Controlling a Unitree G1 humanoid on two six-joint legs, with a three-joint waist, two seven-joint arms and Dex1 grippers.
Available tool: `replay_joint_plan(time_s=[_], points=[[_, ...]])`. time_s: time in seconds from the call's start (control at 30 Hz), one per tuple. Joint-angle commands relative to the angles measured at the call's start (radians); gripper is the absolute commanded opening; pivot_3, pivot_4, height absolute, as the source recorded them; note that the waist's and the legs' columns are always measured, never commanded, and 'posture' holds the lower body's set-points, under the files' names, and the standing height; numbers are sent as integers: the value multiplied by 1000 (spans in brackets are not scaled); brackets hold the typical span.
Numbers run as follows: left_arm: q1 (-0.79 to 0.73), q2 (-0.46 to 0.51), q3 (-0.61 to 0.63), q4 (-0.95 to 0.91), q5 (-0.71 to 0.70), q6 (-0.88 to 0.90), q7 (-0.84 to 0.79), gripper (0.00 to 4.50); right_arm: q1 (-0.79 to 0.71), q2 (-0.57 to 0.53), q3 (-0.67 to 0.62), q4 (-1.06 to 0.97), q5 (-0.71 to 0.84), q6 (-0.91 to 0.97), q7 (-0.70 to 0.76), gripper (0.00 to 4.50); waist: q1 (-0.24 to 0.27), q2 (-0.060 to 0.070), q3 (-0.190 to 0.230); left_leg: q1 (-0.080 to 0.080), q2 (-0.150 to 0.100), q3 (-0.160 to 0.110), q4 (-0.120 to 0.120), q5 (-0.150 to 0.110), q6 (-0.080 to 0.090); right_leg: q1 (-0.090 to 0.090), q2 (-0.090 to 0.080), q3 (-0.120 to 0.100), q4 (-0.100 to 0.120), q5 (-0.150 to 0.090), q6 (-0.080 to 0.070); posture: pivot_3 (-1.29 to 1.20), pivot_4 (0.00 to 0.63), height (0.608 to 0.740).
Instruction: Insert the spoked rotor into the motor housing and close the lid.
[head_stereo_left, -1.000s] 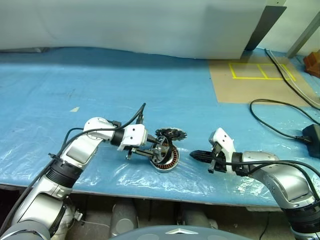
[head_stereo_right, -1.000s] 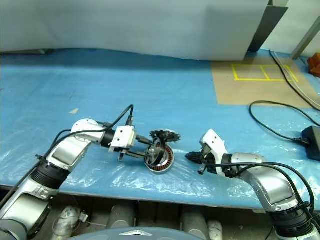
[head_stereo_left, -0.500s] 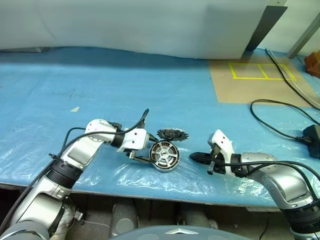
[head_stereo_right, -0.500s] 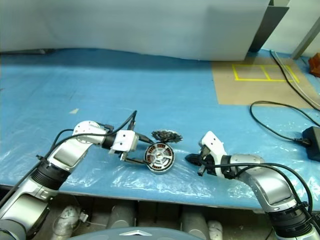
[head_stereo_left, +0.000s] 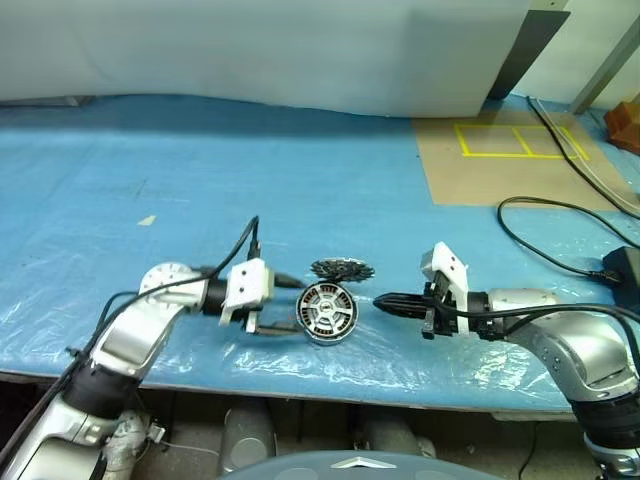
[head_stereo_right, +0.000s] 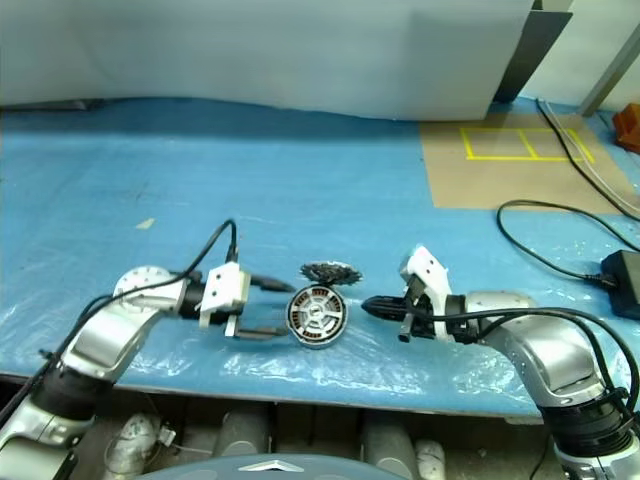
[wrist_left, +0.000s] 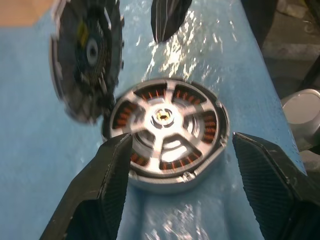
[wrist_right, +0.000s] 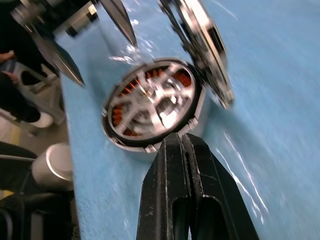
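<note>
Between the two hands, the motor housing (head_stereo_left: 328, 311) is seen lying flat on the blue-covered counter (head_stereo_left: 300, 180), open face up, with copper windings visible around a central hub. A spoked part, judged to be the spoked rotor (wrist_left: 165, 127), appears seated inside the housing. The lid (head_stereo_left: 342, 268) rests just beyond the housing, toothed rim showing, apparently touching or leaning on the housing's far edge.

The left hand (head_stereo_left: 278, 306) is held wide, with one finger to each side of the housing and nothing gripped. The right hand (head_stereo_left: 385, 303) is fully closed, empty, and pointed at the housing from the opposite side.

Risks are judged as follows:
- The lid may be knocked away if either hand is swept past the housing.
- The housing may slide on the slick plastic sheet if pushed from one side only.
- The lid may be seated crooked if the rotor is not fully down.
</note>
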Motion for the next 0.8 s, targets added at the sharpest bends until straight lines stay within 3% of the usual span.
replay_joint_plan(time_s=[0.03,0.3,0.47,0.57,0.73,0.8], points=[[76,3,67,-107,-46,19,63,3320,-67,5,74,-29,50,22,73,0,4,0,0,0,0,0,0,0,0,0,0,0,0,0,0,0,150,740],[148,31,119,-142,-49,51,128,3320,-204,114,232,148,-36,-67,126,0,4,0,0,0,0,0,1,0,0,0,0,0,0,-2,-4,0,150,740],[128,26,123,-130,-46,67,158,3320,-245,208,239,240,-62,-128,123,0,2,0,0,0,0,0,1,0,0,0,0,0,1,-2,-4,0,150,740],[123,31,123,-125,-36,65,171,3320,-243,213,261,272,-86,-126,128,0,2,0,0,-1,0,0,1,0,0,0,0,0,0,0,0,0,150,740],[114,30,115,-134,-34,69,182,3320,-195,144,420,392,-338,-330,126,0,-2,0,-1,0,0,0,1,0,0,1,0,0,1,0,0,0,150,740],[109,31,115,-131,-33,69,184,3320,-186,125,416,399,-350,-356,141,0,-4,-1,-2,4,0,0,1,0,0,4,0,0,0,0,0,0,150,740]])
